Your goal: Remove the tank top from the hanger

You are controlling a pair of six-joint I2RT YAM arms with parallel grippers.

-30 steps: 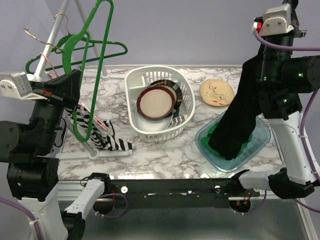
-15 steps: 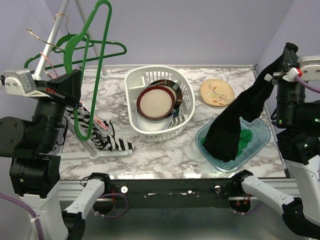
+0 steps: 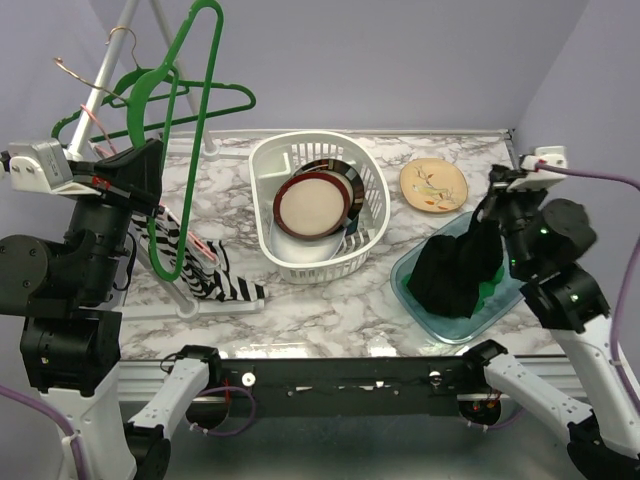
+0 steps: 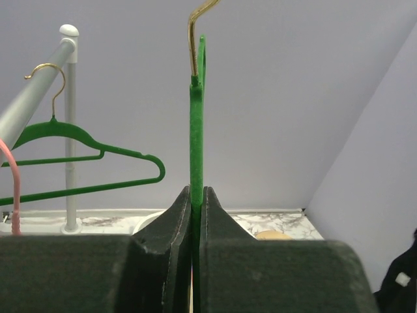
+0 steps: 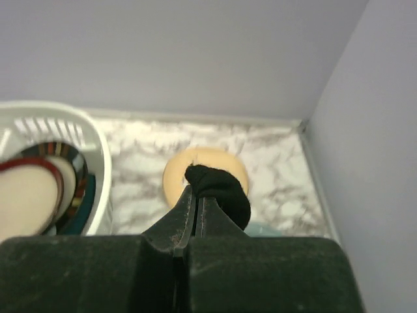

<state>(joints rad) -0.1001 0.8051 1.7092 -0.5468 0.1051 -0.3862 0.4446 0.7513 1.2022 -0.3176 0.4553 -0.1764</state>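
The right gripper is clenching one bunched end of the black tank top; in the right wrist view a knot of fabric is poking out just past the shut tips. From that pinch the top is running down toward 7 o'clock in the overhead view, so its long axis is lying roughly from 1 to 7 o'clock, with the bulk heaping inside the teal bin and the upper part sloping up to the claw.

The left gripper is gripping the shoulder of the green hanger, jaws closed on it, and is holding it upright and bare, well apart at 9 o'clock from the top.

The garment is looking already free of the hanger. The right arm is the only one near it, and letting go here should probably drop the pinched end toward 7 o'clock, onto the heap in the bin.
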